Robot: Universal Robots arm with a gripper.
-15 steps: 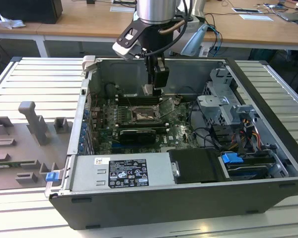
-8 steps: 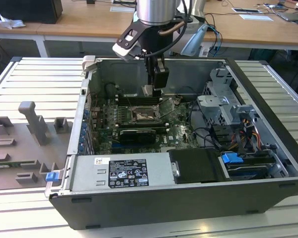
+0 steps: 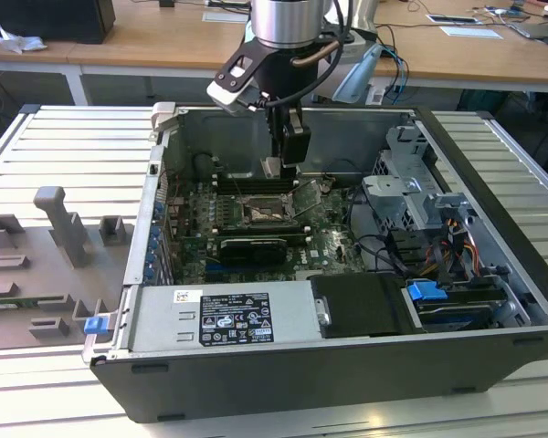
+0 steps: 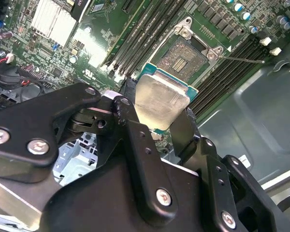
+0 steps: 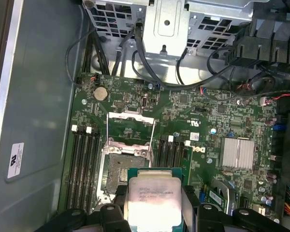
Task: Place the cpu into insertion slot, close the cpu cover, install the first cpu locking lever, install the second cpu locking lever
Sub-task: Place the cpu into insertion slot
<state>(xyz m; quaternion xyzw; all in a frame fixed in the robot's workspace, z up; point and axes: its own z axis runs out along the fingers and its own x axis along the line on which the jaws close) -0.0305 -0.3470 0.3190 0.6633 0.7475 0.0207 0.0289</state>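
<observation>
1. The small, flat, square cpu with a pale silver metal top and green edging is pinched by two opposite edges between the black fingers of the gripper. The fingers are closed on the chip. Held by the edges with its metal top facing the wrist, the chip's underside is probably left free for the contacts.
2. The cpu hangs in the air and is not yet seated. The square, dark insertion slot with a silvery metal rim lies just beyond the fingertips and lower down. It is empty, with its contact field bare.
3. On the far side of the slot from the gripper, the thin, silvery, cut-out cpu cover stands swung up on its hinge. The thin wire locking levers are unlatched, so the opening seems clear to receive the chip.
4. In the exterior view the arm reaches straight down into the open dark grey computer case. The gripper sits low over the green circuit board. The case rests on a ribbed grey metal table.
</observation>
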